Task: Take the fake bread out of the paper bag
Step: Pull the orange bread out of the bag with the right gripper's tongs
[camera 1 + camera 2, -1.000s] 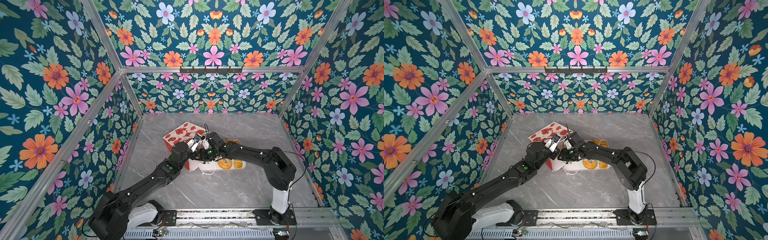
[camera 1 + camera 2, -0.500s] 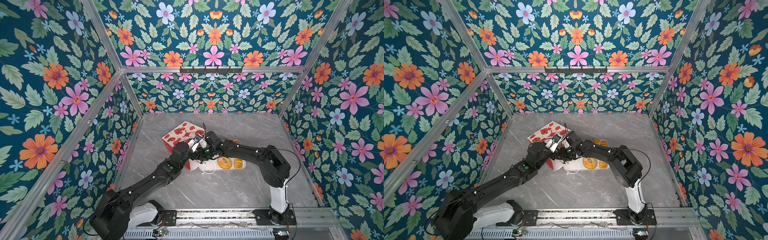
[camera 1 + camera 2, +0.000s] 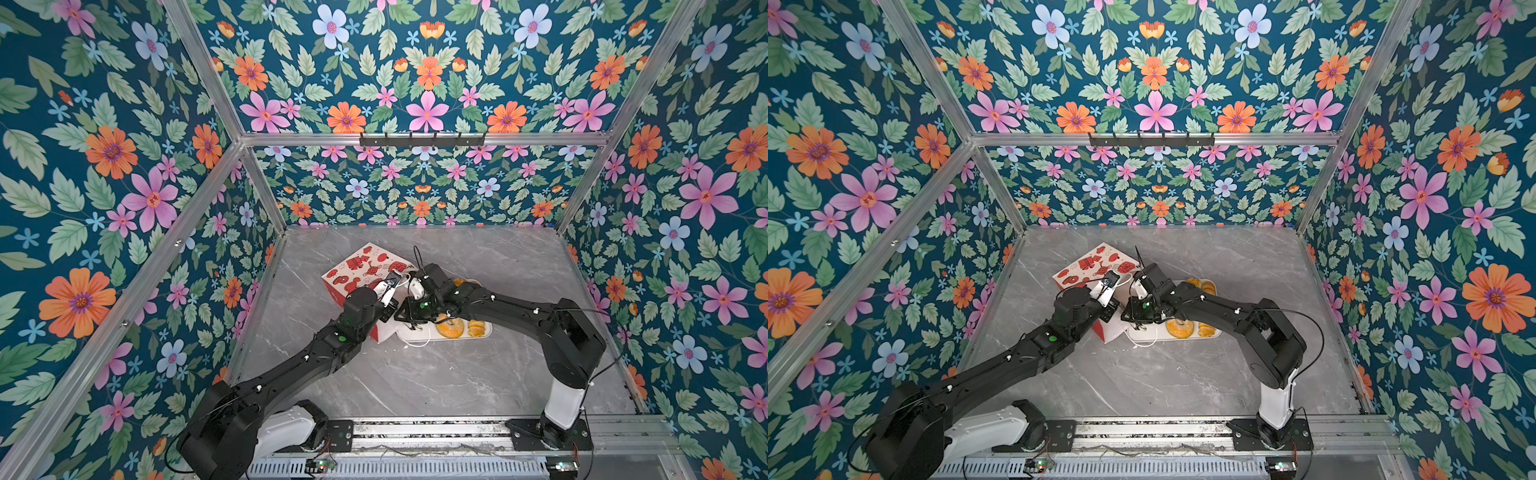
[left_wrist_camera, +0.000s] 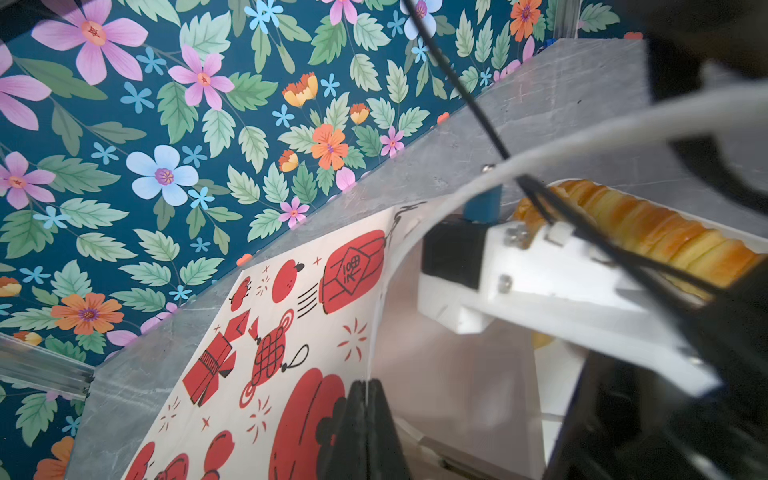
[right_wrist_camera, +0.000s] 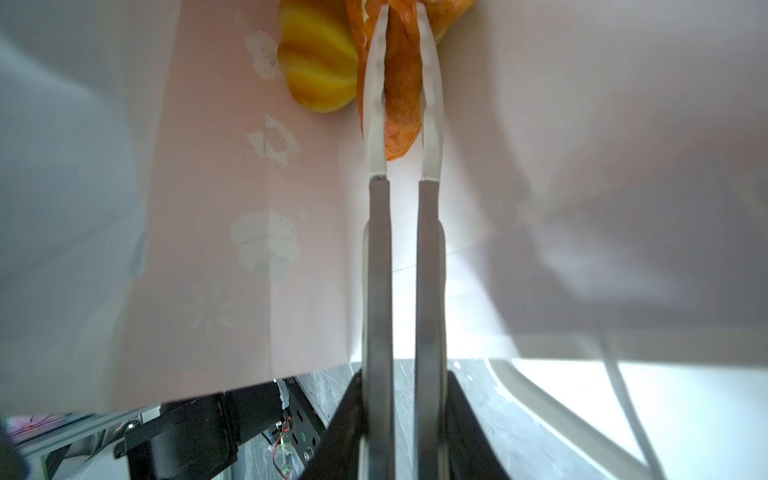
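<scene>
On the white tray [image 3: 487,332] lies a ring bun [image 3: 450,328]. Beside it, the left pincer [image 4: 368,388] pinches the paper bag [image 4: 266,332] by its rim. The right pincer [image 5: 402,12] reaches deep inside, clamped on an orange pastry [image 5: 401,108]; a yellow bun [image 5: 318,62] lies just beside.

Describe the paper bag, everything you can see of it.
The paper bag is stiff cream paper printed with red lanterns and knots, white inside, with white cord handles. It lies tipped on its side on the grey table, printed face up, mouth toward the white tray. The left claw pinches its rim; the right claw reaches inside, shut on an orange pastry beside a yellow bun at the far end.
</scene>
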Robot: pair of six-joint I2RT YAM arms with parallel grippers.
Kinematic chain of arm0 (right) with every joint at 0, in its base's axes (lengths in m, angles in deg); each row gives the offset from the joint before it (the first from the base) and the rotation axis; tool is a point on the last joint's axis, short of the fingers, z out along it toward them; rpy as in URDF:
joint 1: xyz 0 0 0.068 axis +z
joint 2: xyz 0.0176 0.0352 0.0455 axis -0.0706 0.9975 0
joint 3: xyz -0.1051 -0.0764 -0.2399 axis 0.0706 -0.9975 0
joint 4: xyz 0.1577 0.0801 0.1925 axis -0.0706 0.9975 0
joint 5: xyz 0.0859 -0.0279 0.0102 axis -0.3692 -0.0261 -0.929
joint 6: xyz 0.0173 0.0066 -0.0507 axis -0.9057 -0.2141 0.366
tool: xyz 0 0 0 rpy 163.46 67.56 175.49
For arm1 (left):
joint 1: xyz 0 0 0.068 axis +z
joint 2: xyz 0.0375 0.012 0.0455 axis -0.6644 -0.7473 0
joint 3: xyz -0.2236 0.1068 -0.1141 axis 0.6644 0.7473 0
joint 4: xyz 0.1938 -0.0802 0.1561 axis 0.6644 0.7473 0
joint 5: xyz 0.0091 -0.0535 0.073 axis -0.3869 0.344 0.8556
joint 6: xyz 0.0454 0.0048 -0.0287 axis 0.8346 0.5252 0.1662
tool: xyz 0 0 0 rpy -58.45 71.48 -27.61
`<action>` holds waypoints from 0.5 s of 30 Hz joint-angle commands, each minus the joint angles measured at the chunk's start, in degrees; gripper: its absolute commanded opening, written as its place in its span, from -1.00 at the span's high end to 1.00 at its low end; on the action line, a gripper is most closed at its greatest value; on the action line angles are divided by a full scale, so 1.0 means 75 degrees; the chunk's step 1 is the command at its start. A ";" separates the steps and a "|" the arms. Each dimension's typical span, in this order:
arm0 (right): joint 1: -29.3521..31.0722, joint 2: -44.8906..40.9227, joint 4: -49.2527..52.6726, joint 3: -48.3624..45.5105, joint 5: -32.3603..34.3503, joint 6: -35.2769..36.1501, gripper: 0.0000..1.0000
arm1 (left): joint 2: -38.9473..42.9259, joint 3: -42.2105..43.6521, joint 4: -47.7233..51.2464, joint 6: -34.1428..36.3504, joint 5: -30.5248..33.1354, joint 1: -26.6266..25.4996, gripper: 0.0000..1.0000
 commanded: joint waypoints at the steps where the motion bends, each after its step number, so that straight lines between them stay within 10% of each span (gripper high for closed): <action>1: -0.0018 -0.0364 -0.0084 -0.0197 0.0066 0.0249 0.68 | -0.0066 -0.0046 -0.0286 -0.0025 0.0378 0.0003 1.00; 15: -0.0320 -0.2690 0.1072 -0.1377 -0.0063 0.0904 0.68 | -0.0271 -0.0042 -0.0573 -0.0060 0.0947 0.0015 1.00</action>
